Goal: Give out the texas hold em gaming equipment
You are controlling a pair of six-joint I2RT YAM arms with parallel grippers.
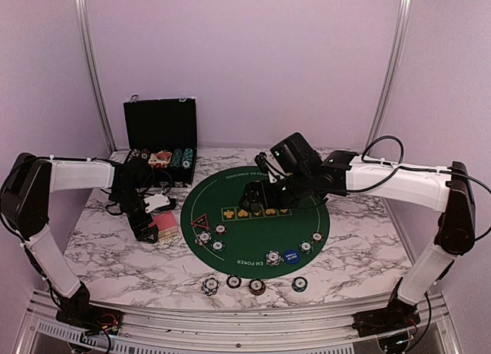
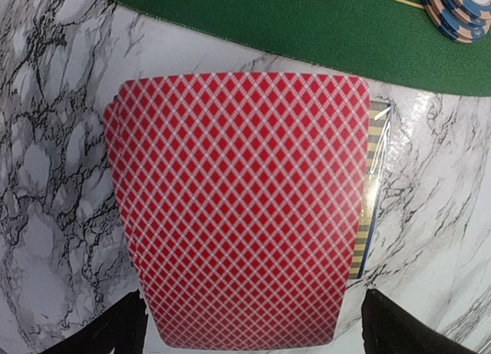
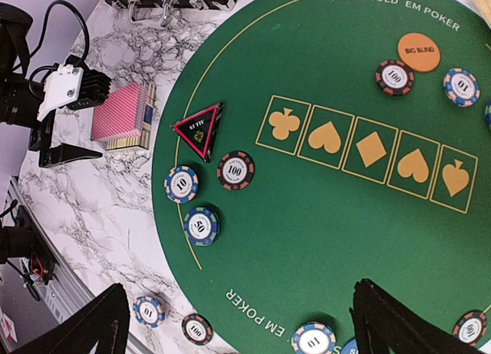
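left claw (image 2: 253,335) spread, astride the red-backed card deck (image 2: 238,208) on the marble bench (image 2: 46,177) just beside the green mat (image 2: 307,31); right claw (image 3: 238,323) spread over the mat, empty | risk: closing likely pinches several cards or fans the stack; smooth top lets cards slide

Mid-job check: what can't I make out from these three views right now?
Left wrist view: the deck lies back up, so faces and count are hidden.
Left wrist view: a striped item under the deck shows only its edge.
Left wrist view: the chip stack is cut off by the frame corner.
Top view: the case contents are too small to read.
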